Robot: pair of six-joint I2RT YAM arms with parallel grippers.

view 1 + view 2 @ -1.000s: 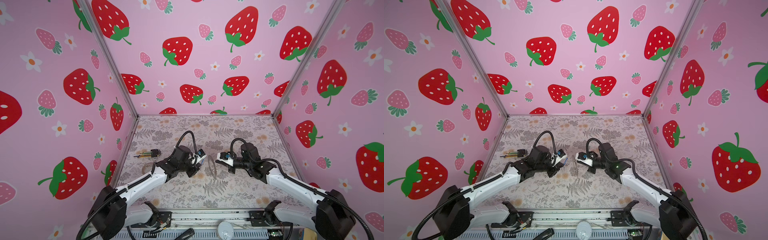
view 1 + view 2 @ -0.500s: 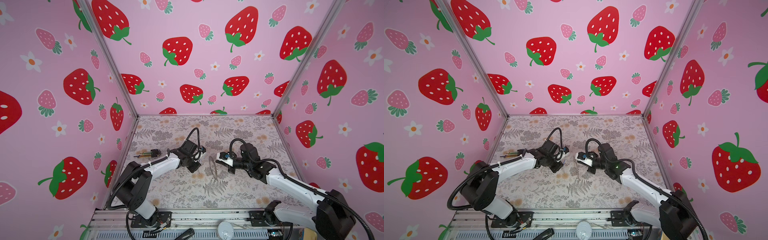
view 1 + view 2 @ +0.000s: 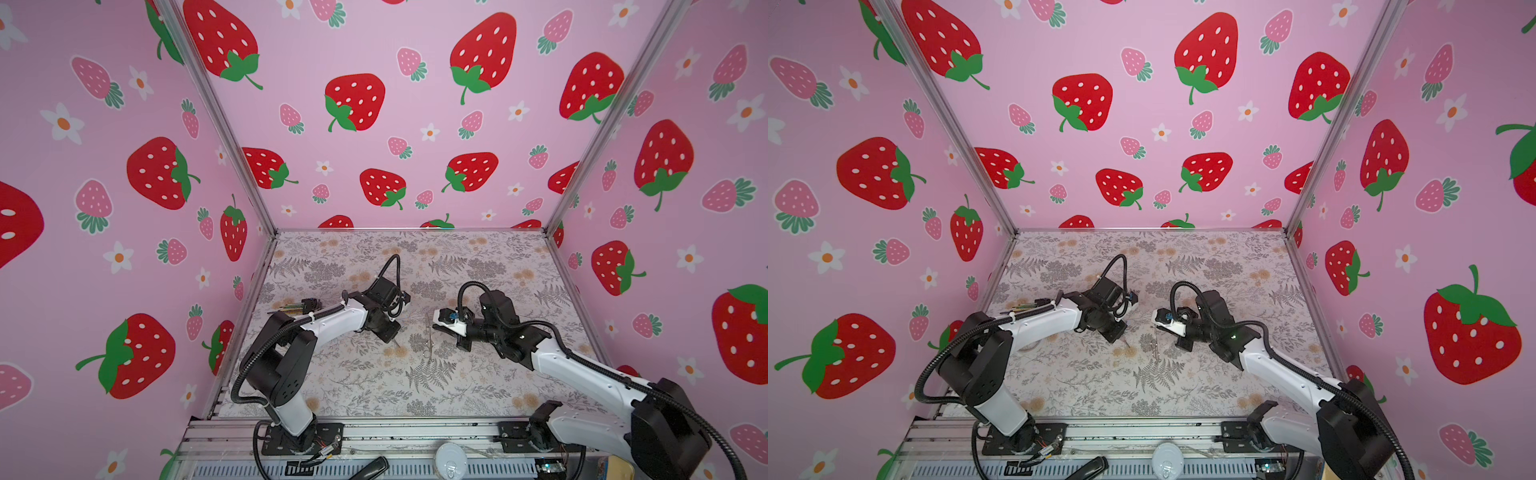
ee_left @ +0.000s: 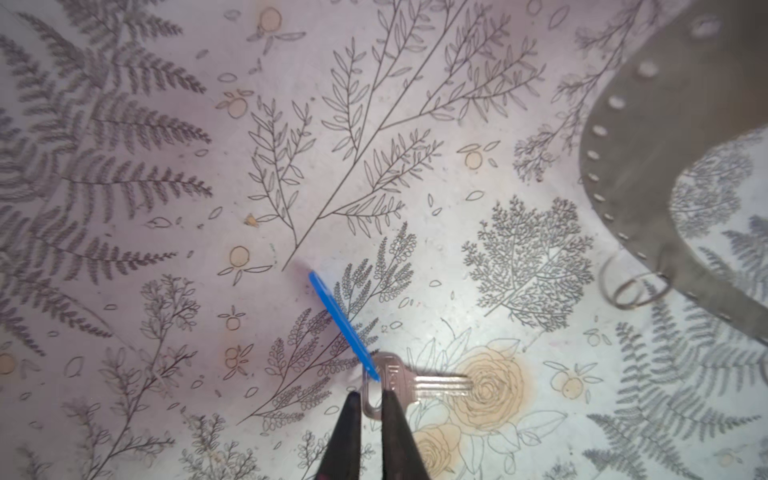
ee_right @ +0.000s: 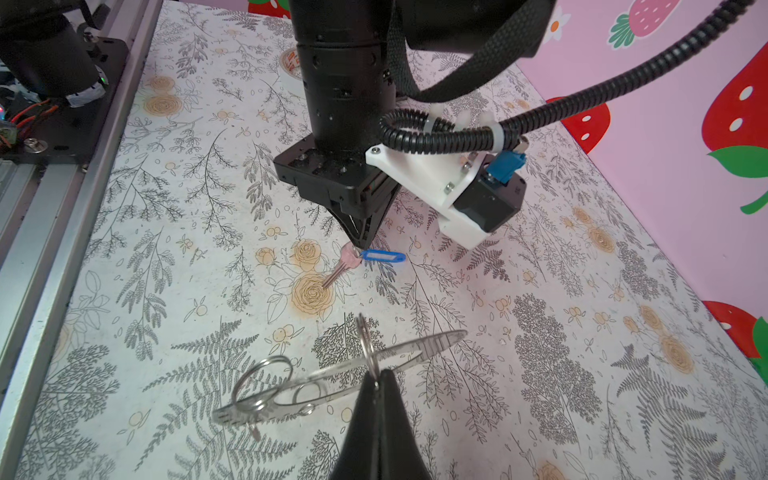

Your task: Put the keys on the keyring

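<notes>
**Key on the table, keyring held clear of it**

The key (image 4: 415, 386), a small silver metal one with a bright blue oblong plastic tag (image 4: 340, 324) at its head, is seen lying on the fern-and-rose patterned table (image 3: 374, 386), its blade resting over a printed yellow rose. The left claw (image 4: 371, 397) is pointed down at the key's head. Its two dark fingertips are parted by a narrow gap, and the rim of the head is straddled rather than pinched.

The keyring (image 5: 415, 347), a large flat thin grey metal ring with tiny holes around its band, is held above the table by the right claw (image 5: 376, 380), whose fingertips are pressed together on it. A small wire split ring (image 5: 365, 340) stands at the gripped spot, so it cannot be told whether band or wire is pinched. A second wire split ring (image 5: 262, 382) hangs farther along the band.

The key lies near the keyring, apart from it and not threaded on. In both top views the keyring (image 3: 428, 340) is seen edge-on between the two claws. A dark bundle of thin tools (image 3: 297, 306) lies by the left wall.
</notes>
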